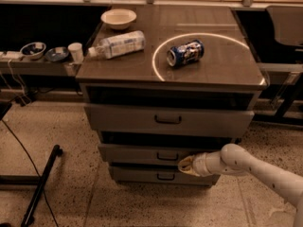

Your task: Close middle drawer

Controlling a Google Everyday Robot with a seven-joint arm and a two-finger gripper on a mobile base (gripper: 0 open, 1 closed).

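The middle drawer (137,153) is the second of three in a grey cabinet. It has a low front panel with a small dark centre handle (167,157) and stands out only slightly, with a dark gap above it. My gripper (182,165) is at the end of a white arm coming from the lower right. Its tip touches the drawer's front panel just right of the handle.
The top drawer (165,120) has a taller front and a larger black handle. The lowest drawer (142,175) sits below. On the cabinet top (227,65) lie a blue can (185,53), a plastic bottle (116,45) and a bowl (119,18). A black pole (40,186) lies on the floor at left.
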